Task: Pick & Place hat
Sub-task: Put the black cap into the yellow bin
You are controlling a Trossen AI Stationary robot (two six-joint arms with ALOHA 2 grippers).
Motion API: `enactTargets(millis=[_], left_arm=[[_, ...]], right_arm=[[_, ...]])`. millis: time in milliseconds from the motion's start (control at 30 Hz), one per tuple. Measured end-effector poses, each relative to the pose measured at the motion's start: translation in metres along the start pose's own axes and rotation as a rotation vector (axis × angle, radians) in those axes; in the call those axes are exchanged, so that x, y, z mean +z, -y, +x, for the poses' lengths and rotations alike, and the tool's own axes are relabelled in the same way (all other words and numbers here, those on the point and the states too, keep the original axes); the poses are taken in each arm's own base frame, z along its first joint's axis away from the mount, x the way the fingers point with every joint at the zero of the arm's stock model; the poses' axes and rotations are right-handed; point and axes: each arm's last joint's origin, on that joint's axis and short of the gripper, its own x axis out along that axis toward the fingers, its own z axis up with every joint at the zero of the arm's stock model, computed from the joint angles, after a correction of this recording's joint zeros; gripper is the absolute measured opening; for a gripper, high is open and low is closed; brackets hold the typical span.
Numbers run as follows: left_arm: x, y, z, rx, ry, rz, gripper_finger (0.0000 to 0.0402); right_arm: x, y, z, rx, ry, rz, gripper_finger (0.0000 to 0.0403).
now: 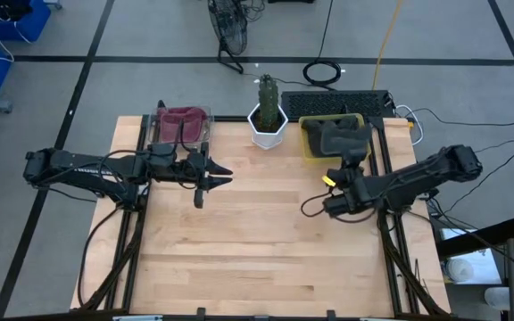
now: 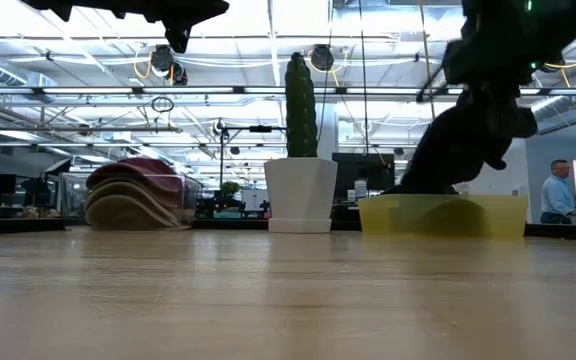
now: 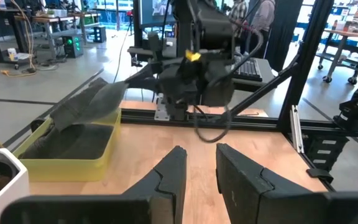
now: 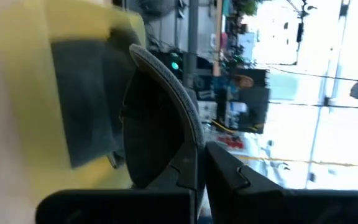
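Observation:
A dark grey hat slants up out of the yellow bin at the table's far right, with my right gripper shut on it. The low view shows the hat hanging from that gripper above the bin. My left gripper hovers open above the table's left half, pointing level toward the right, its fingers holding nothing. My right gripper pinches the curved edge of the hat's brim between its two fingers. The hat hangs tilted below the fingers, its lower end reaching down to the yellow bin; whether it rests there I cannot tell.
A clear bin of maroon hats stands at the far left. A cactus in a white pot stands between the two bins at the far edge. Bare wood lies across the middle and near side. A person stands beyond the table.

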Motion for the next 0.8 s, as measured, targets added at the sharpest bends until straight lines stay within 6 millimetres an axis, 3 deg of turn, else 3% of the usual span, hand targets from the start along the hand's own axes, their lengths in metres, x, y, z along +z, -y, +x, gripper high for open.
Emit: enactTargets(millis=[200, 467, 800], left_arm=[[0.0, 0.0, 0.0, 0.0, 0.0, 0.004, 0.009], [0.0, 0.0, 0.0, 0.0, 0.0, 0.008, 0.009], [0.0, 0.0, 0.0, 0.0, 0.001, 0.008, 0.009]], right_arm=[[-0.012, -0.013, 0.013, -0.137, -0.015, -0.036, 0.0004], [-0.012, -0.01, 0.005, -0.206, 0.059, 0.022, 0.0006], [-0.013, -0.01, -0.001, -0.089, 0.089, 0.127, 0.0004]])
